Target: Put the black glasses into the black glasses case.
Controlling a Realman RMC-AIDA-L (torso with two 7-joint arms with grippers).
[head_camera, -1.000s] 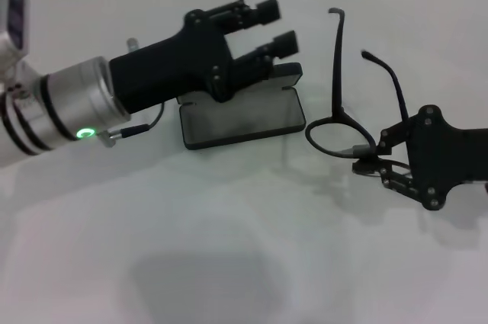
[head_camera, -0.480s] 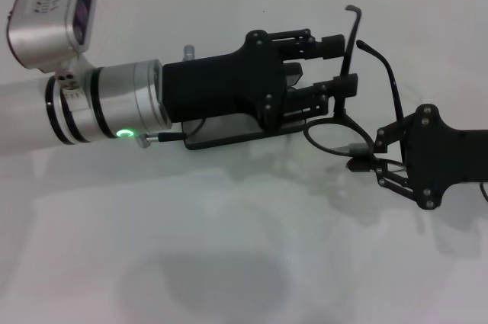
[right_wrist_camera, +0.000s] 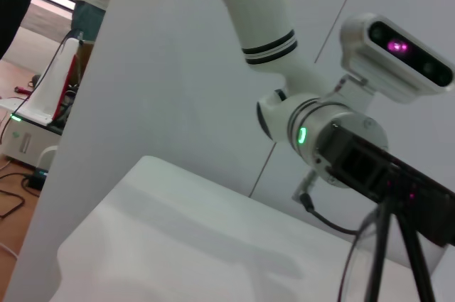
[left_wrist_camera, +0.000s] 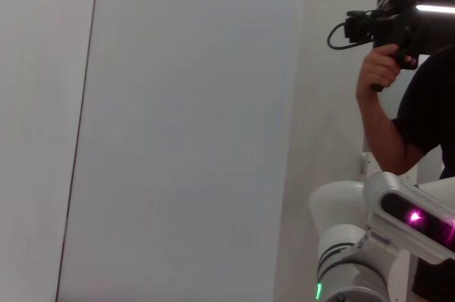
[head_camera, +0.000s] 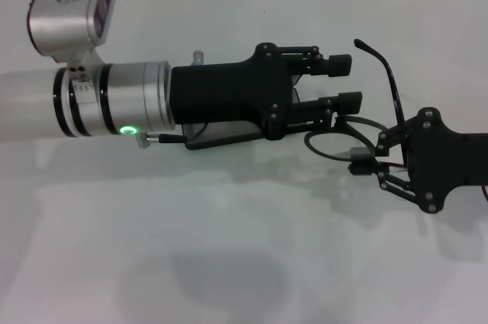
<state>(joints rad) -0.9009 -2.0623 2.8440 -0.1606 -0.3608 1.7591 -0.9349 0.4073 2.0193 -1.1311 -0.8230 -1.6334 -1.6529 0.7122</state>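
Note:
The black glasses (head_camera: 338,143) are held well above the table at the right, one lens ring showing and one temple arm (head_camera: 390,80) pointing away from me. The other temple arm is folded in behind the lens. My right gripper (head_camera: 361,161) is shut on the glasses' frame by the lens. My left gripper (head_camera: 347,82) reaches across from the left with its fingers apart, its tips right beside the lens and frame. The black glasses case (head_camera: 221,135) lies open under the left gripper, so only a strip of its edge shows. In the right wrist view two thin temple arms (right_wrist_camera: 382,252) rise before the left arm (right_wrist_camera: 313,128).
The white table (head_camera: 229,248) stretches toward me, with a tiled wall behind it. The left wrist view shows only a pale wall, a person (left_wrist_camera: 419,103) standing by, and part of a white robot arm (left_wrist_camera: 370,245).
My left gripper has swung right, from above the case to the glasses, and now covers the case. One temple arm of the glasses has been folded in. The right gripper has barely moved.

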